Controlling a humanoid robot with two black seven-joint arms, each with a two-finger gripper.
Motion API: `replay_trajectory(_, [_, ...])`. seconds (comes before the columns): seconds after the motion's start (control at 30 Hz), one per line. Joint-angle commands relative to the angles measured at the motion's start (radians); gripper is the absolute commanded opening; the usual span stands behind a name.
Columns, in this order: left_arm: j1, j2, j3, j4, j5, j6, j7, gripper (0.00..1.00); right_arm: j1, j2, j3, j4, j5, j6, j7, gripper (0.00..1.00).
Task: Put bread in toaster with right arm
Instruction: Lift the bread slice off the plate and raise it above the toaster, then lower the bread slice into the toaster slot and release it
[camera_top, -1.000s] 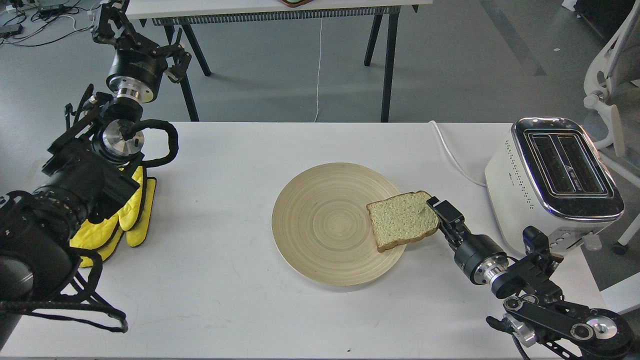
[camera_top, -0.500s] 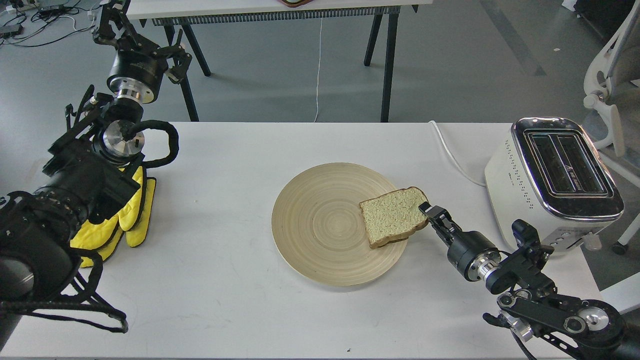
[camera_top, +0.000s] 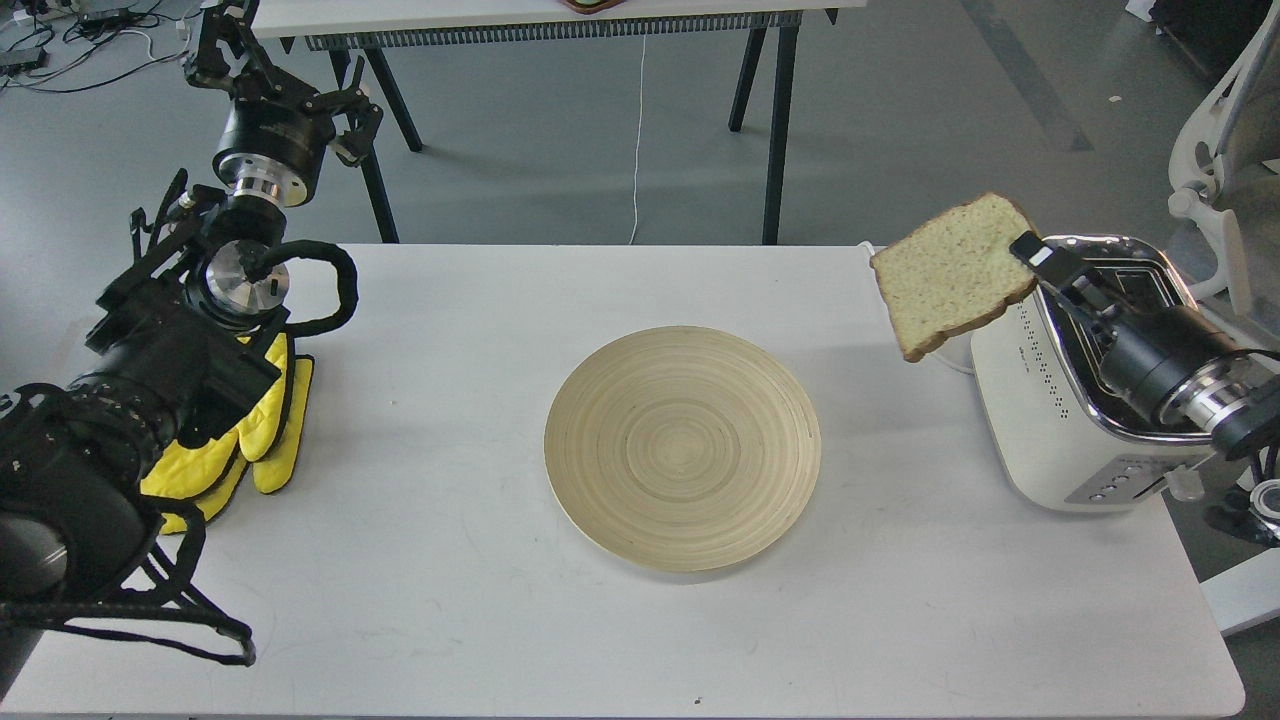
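My right gripper (camera_top: 1035, 262) is shut on the right edge of the bread (camera_top: 948, 274), a pale tan slice with a brown crust. It holds the slice tilted in the air, above the table and just left of the toaster (camera_top: 1045, 400). The cream-white toaster stands at the table's right edge; my right arm covers much of its chrome top and slots. My left gripper (camera_top: 262, 75) is raised beyond the table's far left corner, fingers spread and empty.
A round wooden plate (camera_top: 682, 448) lies bare at the table's middle. Yellow oven mitts (camera_top: 258, 425) lie at the left under my left arm. The toaster's white cord (camera_top: 900, 305) runs over the back edge. A white chair (camera_top: 1215, 170) stands behind the toaster.
My right gripper has lifted the bread off the plate and carried it up and right, to beside the toaster. The plate is now bare. The left arm has not moved.
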Motion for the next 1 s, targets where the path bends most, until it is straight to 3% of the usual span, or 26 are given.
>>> replay_trajectory(0.0, [0.0,0.0,0.0,0.0,-0.001,0.0,0.0,1.0,0.044,-0.162,0.003,0.006,-0.092,0.0,0.027,0.02])
replay_trajectory(0.2, [0.0,-0.001,0.002,0.001,0.001,0.0,0.0,1.0,0.041,-0.337,-0.015,0.004,-0.139,0.003,0.027,0.02])
replay_trajectory(0.3, [0.0,-0.001,0.002,0.0,0.001,0.0,0.0,1.0,0.035,-0.354,-0.049,-0.005,-0.153,0.003,0.027,0.02])
replay_trajectory(0.97, [0.0,-0.003,0.002,0.0,0.001,0.0,0.0,1.0,0.028,-0.19,-0.151,-0.18,-0.177,-0.006,0.018,0.03])
